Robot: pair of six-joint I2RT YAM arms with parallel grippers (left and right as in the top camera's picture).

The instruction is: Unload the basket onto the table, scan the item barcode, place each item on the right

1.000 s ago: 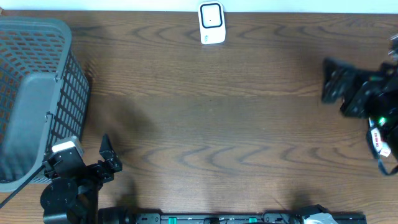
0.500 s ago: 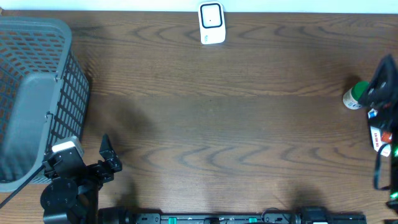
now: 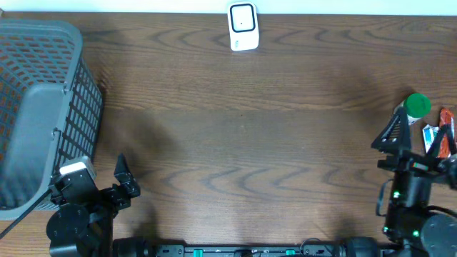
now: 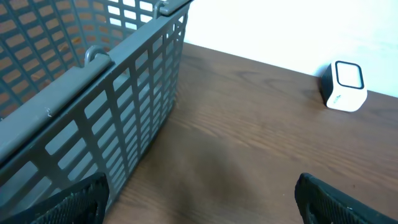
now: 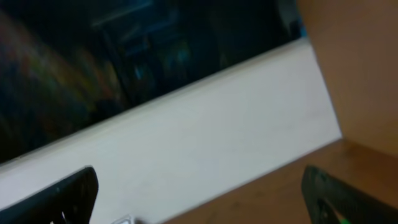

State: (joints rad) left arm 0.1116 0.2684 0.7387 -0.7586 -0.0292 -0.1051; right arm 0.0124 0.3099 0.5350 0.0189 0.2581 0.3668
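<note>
The white barcode scanner point(image 3: 243, 27) stands at the far edge of the table, centre; the left wrist view has the scanner point(image 4: 345, 86) at upper right. At the right edge lie a green-capped bottle point(image 3: 415, 106) and a red-and-white packet point(image 3: 444, 137). My right gripper point(image 3: 418, 137) is open just in front of them, touching neither. Its wrist view is blurred, showing only open fingers point(image 5: 68, 194) against a pale wall and a brown surface. My left gripper point(image 3: 126, 178) rests open at the front left with nothing between its fingers point(image 4: 74, 202).
A grey mesh basket point(image 3: 43, 107) fills the left side of the table, close beside my left gripper; its wall point(image 4: 112, 106) takes up the left half of the left wrist view. Bare wooden tabletop point(image 3: 243, 143) lies between the arms.
The right arm swung from the right edge down toward the front right, uncovering the green-capped bottle and the packet. The left arm stayed still.
</note>
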